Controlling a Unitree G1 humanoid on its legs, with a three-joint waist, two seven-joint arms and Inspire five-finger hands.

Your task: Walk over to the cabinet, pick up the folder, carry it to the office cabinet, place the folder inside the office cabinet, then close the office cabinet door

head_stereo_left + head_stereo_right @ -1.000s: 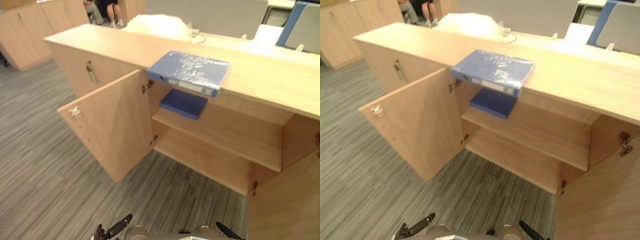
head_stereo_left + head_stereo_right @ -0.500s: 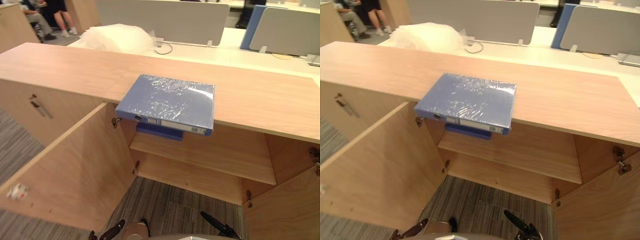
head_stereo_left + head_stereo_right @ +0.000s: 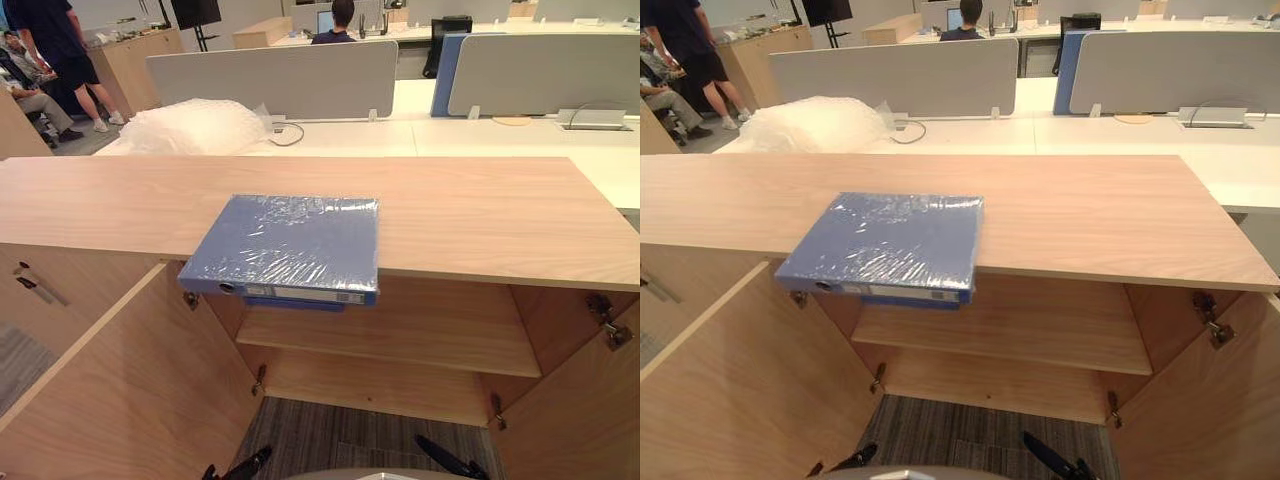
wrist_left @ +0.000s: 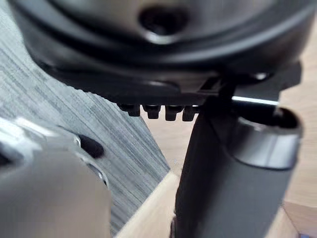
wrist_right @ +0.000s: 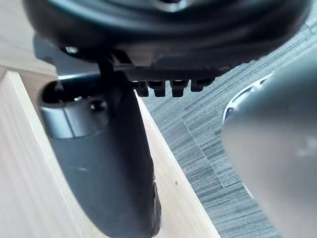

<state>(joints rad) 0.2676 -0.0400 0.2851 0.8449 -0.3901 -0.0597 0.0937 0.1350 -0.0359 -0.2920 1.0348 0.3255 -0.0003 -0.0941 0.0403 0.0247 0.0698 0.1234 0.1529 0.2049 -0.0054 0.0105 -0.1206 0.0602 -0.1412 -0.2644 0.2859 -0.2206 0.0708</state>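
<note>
Blue folder [image 3: 285, 245] overhangs the cabinet top [image 3: 480, 212] at its front edge, above and ahead of left hand [image 3: 243, 466] and right hand [image 3: 443, 459], both slack-fingered, empty; a one-sided lift could tip it off

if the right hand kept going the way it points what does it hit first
Likely the grey carpet, short of the open cabinet's bottom shelf; the right hand hangs low, depth is uncertain.
</note>
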